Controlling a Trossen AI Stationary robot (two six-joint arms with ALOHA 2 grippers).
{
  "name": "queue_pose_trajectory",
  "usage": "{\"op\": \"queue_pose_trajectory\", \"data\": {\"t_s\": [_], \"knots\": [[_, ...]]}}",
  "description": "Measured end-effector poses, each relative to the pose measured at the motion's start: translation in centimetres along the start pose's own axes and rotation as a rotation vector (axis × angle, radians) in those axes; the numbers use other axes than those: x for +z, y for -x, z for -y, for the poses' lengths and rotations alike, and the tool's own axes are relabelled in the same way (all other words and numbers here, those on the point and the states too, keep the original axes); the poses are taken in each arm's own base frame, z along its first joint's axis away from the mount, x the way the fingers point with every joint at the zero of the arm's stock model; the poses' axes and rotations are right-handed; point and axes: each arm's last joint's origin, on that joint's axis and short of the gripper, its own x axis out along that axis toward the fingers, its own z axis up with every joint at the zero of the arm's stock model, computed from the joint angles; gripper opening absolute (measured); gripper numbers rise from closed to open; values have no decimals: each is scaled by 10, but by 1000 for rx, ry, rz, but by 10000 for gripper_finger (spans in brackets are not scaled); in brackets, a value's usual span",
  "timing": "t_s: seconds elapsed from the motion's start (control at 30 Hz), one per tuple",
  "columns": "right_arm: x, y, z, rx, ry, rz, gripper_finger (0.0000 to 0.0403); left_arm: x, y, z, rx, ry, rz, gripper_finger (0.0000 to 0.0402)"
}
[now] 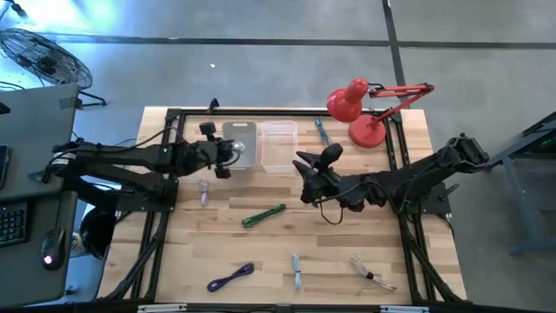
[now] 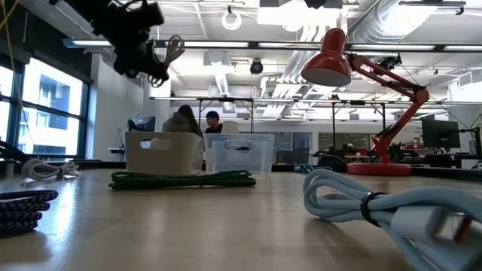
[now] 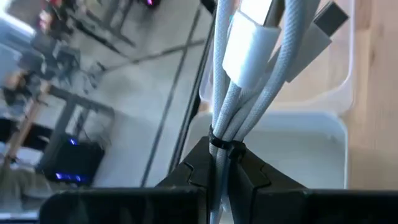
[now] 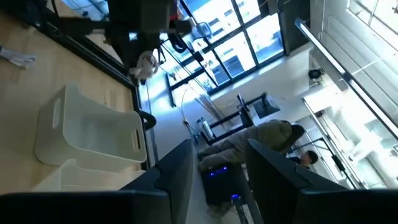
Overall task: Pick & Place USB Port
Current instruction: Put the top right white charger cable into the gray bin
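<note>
A coiled white USB cable [image 3: 249, 74] with a white plug [image 3: 252, 46] is in my left gripper [image 3: 222, 163], which is shut on it. In the high view that gripper [image 1: 228, 158] hangs over the grey bin [image 1: 243, 143] at the table's far middle. In the low view it is high up [image 2: 154, 60], with the cable's loop [image 2: 175, 48] beside it. A clear bin [image 1: 278, 146] stands right of the grey one. My right gripper [image 1: 306, 167] hovers just right of the clear bin, open [image 4: 217, 165], with nothing between its fingers. My left gripper pinches the coiled cable between its two fingers at the tied end [image 3: 224, 144] of the bundle. The fingers come from the table's left, slanting slightly down. The strands and plug stick out beyond the fingertips, lifted clear above the grey bin [image 3: 292, 149].
Loose cables lie on the wood: green [image 1: 263, 215], purple [image 1: 230, 277], pale [image 1: 296, 271], beige [image 1: 369, 271], white [image 1: 204, 191] and teal [image 1: 323, 130]. A red desk lamp [image 1: 356, 109] stands at the far right. People sit in the room behind [image 2: 188, 120].
</note>
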Motion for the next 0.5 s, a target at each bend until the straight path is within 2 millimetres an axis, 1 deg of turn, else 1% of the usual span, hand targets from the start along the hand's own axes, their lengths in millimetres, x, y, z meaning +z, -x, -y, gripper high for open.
{"op": "queue_pose_trajectory", "data": {"t_s": [0.13, 0.2, 0.3, 0.43, 0.5], "knots": [[-1, -2, 0, 6, -33, 4, 138, -8, -18, -6, -17, 66, -80, 19], [-1, -2, 0, 6, -35, 2, 138, -13, -31, -11, -63, 127, -100, 19], [-2, -2, -1, 12, -49, -1, 138, -24, -51, -16, -106, 186, -174, 19], [-2, -1, -2, 15, -59, -9, 138, -39, -80, -17, -145, 211, -285, 24], [-3, -1, -2, 20, -58, -13, 138, -44, -92, -15, -188, 224, -304, 19]]}}
